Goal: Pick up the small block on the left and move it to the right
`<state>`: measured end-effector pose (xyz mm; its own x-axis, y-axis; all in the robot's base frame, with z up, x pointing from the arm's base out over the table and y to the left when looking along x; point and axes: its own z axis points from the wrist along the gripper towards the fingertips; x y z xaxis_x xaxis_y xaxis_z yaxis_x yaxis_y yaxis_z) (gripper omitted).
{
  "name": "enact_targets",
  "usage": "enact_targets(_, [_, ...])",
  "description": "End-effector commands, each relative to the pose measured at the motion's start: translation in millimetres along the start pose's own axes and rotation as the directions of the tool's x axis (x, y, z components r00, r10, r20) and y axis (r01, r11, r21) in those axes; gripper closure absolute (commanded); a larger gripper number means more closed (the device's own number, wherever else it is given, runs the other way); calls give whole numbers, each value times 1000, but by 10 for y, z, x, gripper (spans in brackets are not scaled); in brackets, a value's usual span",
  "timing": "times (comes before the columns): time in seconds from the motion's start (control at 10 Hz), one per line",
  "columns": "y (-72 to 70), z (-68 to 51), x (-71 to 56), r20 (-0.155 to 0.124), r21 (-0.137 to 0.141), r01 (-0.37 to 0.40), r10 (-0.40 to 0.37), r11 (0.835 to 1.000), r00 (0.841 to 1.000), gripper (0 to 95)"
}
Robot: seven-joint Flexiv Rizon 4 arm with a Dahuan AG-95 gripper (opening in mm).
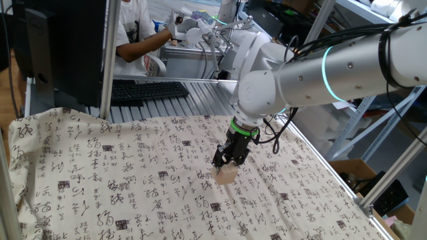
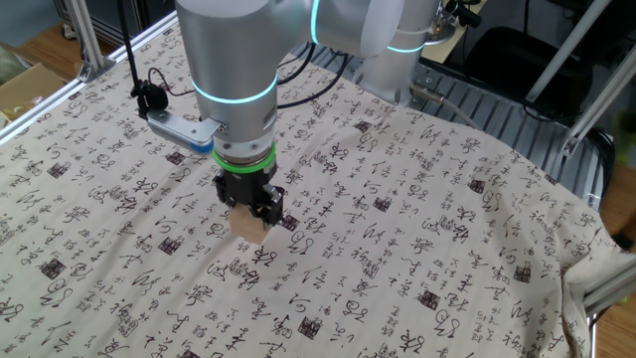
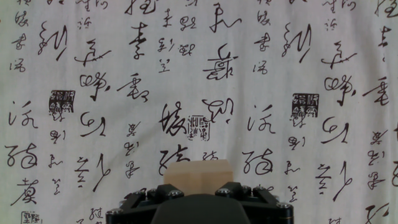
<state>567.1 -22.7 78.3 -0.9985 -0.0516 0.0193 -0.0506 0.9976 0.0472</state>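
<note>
The small block (image 1: 226, 175) is a plain tan wooden cube held at the tips of my black gripper (image 1: 225, 167), near the middle of the calligraphy-printed cloth (image 1: 120, 187). In the other fixed view the block (image 2: 248, 228) is again at the tips of the gripper (image 2: 251, 215). In the hand view the block (image 3: 198, 173) sits between the two black jaws of the gripper (image 3: 198, 190), which close on its sides. I cannot tell whether its underside touches the cloth.
The cloth (image 2: 447, 229) covers most of the table and drapes over its edges. A black keyboard (image 1: 147, 90) lies on the table beyond the cloth, with a monitor (image 1: 60, 47) beside it. A person (image 1: 140, 33) sits beyond them. Aluminium frame posts (image 1: 107, 60) stand at the corners.
</note>
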Motion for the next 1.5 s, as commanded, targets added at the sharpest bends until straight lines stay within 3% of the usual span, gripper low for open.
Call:
enact_targets(0.1, [-2, 0, -1, -1, -1, -4, 4, 1000, 1000, 950])
enact_targets(0.9, [17, 25, -74, 2, 10, -21, 21, 1000, 1000, 950])
enact_targets(1.5, [218, 25, -217, -7, 16, -46, 46, 999, 999, 950])
